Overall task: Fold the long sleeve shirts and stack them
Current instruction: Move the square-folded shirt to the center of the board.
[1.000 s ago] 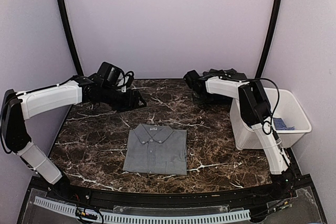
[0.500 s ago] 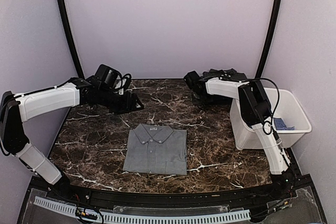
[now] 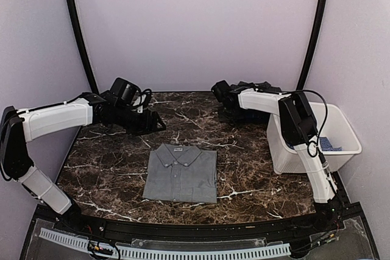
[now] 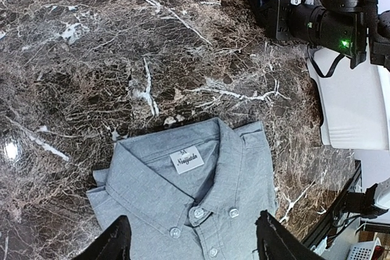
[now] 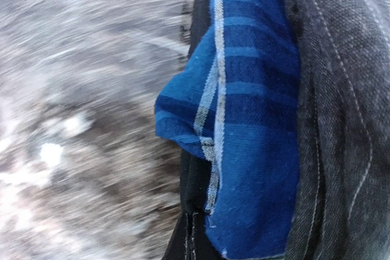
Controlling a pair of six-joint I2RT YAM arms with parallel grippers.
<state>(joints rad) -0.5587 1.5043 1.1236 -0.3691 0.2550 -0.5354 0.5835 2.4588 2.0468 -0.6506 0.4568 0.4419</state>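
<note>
The plain mid-grey collared button-front shirt (image 3: 181, 173) lies folded into a neat rectangle at the lower centre of the overhead view, flat on the dark brown white-veined marble counter (image 3: 109, 156), collar toward the top of the frame; in the left wrist view its collar, white neck label (image 4: 186, 159) and small white buttons (image 4: 198, 212) fill the lower middle; the left hand (image 3: 153, 125) hangs at centre left of the overhead view, up-frame of the shirt and apart from it; its two black fingers (image 4: 116, 243) stand wide apart at the bottom edge of the wrist view, gripping nothing, with only the shirt seen between them; the right hand (image 3: 226, 111) reaches into a heap of dark clothes (image 3: 259, 84) at the upper centre right, along the back edge of the counter; its jaws are closed; its wrist view is filled by a blue plaid cloth (image 5: 256, 120) lying against a dark grey pin-striped cloth (image 5: 341, 89), the counter blurred at the left, and I cannot tell whether the closed jaws pinch any of it; a white plastic tub (image 3: 286, 150) stands at the right edge of the counter, near the heap, with a blue patterned cloth (image 3: 330, 144) inside it
</note>
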